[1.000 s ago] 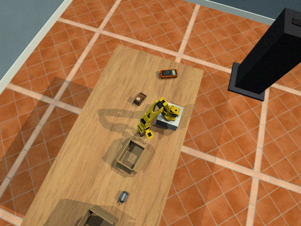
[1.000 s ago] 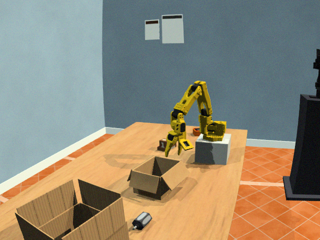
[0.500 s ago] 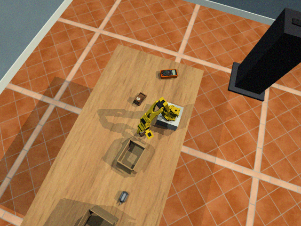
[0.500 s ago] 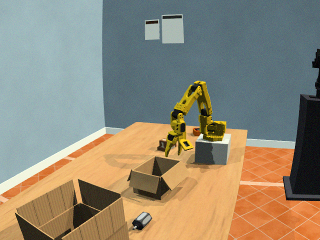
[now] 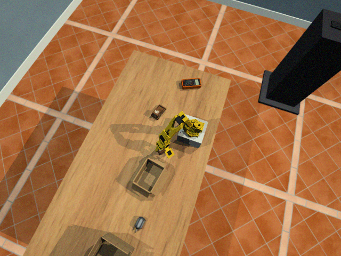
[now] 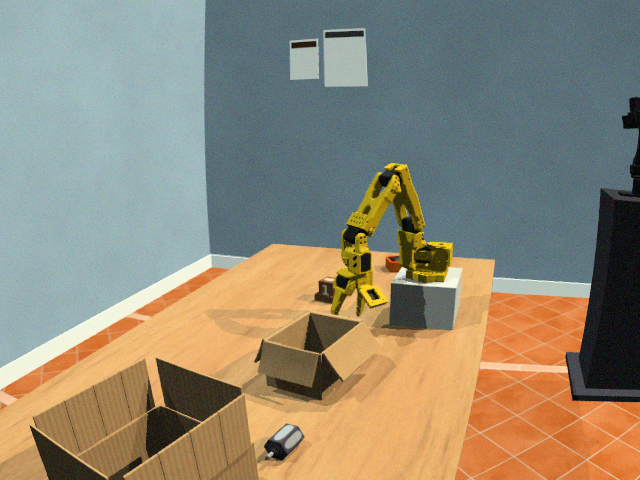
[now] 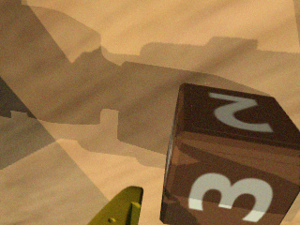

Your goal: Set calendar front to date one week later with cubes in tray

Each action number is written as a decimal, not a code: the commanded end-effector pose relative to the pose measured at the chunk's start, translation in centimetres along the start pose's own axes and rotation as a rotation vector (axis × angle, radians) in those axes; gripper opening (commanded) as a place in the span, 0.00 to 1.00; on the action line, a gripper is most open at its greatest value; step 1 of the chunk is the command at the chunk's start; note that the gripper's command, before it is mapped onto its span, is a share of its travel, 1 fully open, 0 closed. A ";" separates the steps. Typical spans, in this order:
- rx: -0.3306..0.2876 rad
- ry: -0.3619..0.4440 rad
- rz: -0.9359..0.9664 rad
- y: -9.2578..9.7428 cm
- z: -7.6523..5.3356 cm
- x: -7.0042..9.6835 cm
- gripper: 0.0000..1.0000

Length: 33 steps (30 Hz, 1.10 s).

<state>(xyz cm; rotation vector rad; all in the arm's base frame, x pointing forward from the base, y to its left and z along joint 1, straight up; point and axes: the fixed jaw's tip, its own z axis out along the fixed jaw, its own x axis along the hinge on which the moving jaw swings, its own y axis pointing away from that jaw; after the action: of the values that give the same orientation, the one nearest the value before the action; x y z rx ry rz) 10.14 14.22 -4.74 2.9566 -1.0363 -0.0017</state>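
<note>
The brown calendar tray point(image 5: 162, 112) point(image 6: 324, 299) stands left of the robot base in the top view. One brown cube point(image 5: 155, 112) point(image 6: 324, 288) sits in one end; its top shows a 6 or 9 and a side shows 1. The other end looks empty. The tray's front and month name cannot be seen. A second cube point(image 7: 230, 164) lies on the table outside the tray, showing 3 and 2 on two faces. My gripper point(image 6: 347, 312) is partly open, low at this cube. In the wrist view one jaw shows left of the cube, apart from it; the other is hidden.
An open cardboard box point(image 5: 135, 182) point(image 6: 290, 367) stands close beside the gripper. A larger box point(image 6: 222, 439) and a grey motor-like object point(image 5: 140, 222) point(image 6: 284, 441) lie farther off. An orange multimeter point(image 5: 191, 83) point(image 6: 392, 263) lies beyond the tray.
</note>
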 end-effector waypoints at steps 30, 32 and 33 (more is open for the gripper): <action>-0.004 -0.001 0.003 0.3 3.0 -0.2 0.35; -0.004 -0.001 0.003 0.3 3.0 -0.2 0.35; -0.004 -0.001 0.003 0.3 3.0 -0.2 0.35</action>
<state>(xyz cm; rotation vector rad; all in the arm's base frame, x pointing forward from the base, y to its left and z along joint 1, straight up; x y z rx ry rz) 9.85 13.81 -7.57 2.9462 -1.0327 -0.0066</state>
